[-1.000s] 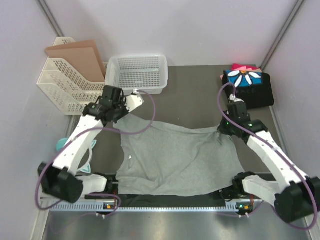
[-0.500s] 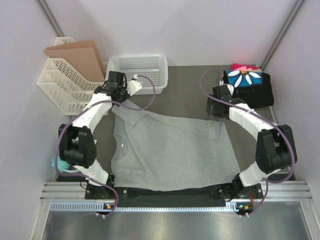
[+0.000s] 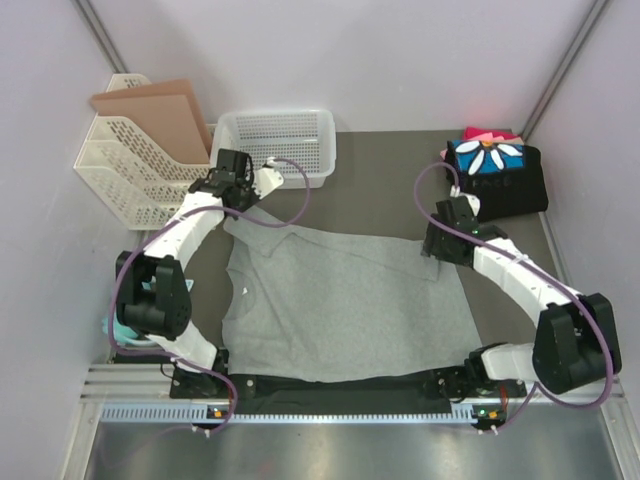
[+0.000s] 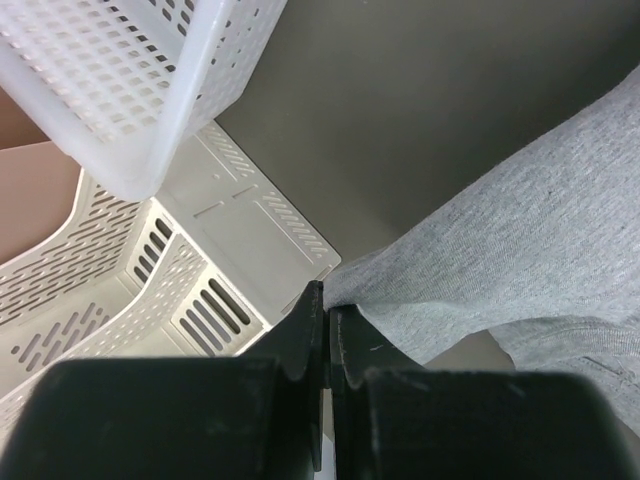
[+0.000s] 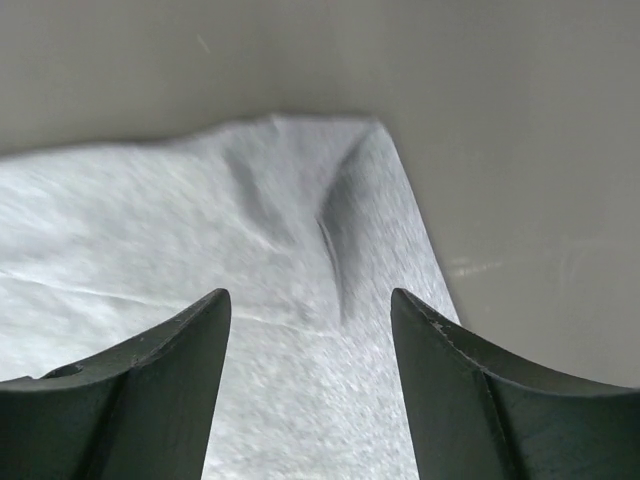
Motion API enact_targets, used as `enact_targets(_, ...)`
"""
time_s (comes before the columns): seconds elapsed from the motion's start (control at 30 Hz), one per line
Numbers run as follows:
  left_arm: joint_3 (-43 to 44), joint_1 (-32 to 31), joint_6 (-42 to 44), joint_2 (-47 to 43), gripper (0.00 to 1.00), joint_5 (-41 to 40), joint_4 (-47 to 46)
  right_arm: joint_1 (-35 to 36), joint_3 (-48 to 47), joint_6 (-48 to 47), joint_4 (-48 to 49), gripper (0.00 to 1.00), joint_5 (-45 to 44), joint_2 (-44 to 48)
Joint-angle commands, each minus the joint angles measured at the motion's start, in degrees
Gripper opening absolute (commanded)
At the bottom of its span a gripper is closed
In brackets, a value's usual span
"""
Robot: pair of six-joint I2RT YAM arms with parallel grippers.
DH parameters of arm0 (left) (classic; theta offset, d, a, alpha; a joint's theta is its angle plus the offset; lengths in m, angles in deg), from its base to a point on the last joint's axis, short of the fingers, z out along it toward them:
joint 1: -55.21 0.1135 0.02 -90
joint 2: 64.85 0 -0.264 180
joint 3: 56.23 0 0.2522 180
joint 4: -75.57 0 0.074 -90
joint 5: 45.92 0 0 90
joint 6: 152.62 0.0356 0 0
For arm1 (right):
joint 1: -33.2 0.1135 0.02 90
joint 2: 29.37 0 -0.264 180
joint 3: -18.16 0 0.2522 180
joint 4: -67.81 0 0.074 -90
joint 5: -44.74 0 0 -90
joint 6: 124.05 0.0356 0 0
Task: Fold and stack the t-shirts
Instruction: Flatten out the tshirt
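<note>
A plain light grey t-shirt (image 3: 340, 305) lies spread across the middle of the table. My left gripper (image 3: 232, 197) is shut on its far-left corner next to the white rack; the left wrist view shows the cloth (image 4: 520, 240) pinched between the black jaws of that gripper (image 4: 327, 300). Over the shirt's far-right corner hangs my right gripper (image 3: 437, 245). In the right wrist view this gripper (image 5: 310, 305) stands open, with the grey cloth (image 5: 200, 230) lying flat below it. A folded stack of t-shirts (image 3: 495, 175), black with a blue daisy panel over pink ones, sits at the back right.
A white perforated basket (image 3: 275, 145) stands at the back centre-left and shows in the left wrist view (image 4: 120, 80). Left of it is a white file rack (image 3: 130, 170) holding brown cardboard (image 3: 155, 115). A teal object (image 3: 118, 325) lies by the left wall.
My right gripper has let go of the shirt's far-right corner and opened, then come back over that corner. The left gripper pulled its corner toward the rack. The shirt now lies flatter.
</note>
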Motion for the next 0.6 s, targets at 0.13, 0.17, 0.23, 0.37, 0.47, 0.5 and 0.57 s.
enact_targets(0.13, -0.1, 0.1, -0.5, -3.7, 0.0, 0.5, -2.4, 0.5, 4.0, 1.8, 4.7, 0.61, 3.2, -6.1)
enact_targets(0.17, -0.2, 0.1, -0.6, -3.6, 0.0, 0.5, -2.4, 0.5, 4.3, 2.0, 5.5, 0.6, 3.5, -7.2)
enact_targets(0.23, -0.4, 0.1, -0.7, -3.0, 0.0, 0.4, -2.5, 0.5, 4.5, 2.1, 5.8, 0.58, 4.0, -8.0)
enact_targets(0.37, -0.5, 0.1, -1.4, -1.8, 0.0, 0.1, -3.1, 0.4, 5.9, 2.5, 7.2, 0.53, 4.7, -8.5)
enact_targets(0.47, -0.6, 0.1, -1.8, -0.9, 0.0, 0.0, -3.5, 0.3, 6.5, 2.4, 7.9, 0.5, 4.9, -9.1)
enact_targets(0.5, -0.6, 0.1, -2.0, -0.8, 0.0, 0.1, -3.6, 0.3, 6.6, 2.5, 8.2, 0.49, 5.1, -9.3)
enact_targets(0.57, -0.5, 0.1, -2.4, -0.5, 0.0, 0.1, -3.8, 0.1, 6.6, 2.5, 8.8, 0.45, 5.4, -10.4)
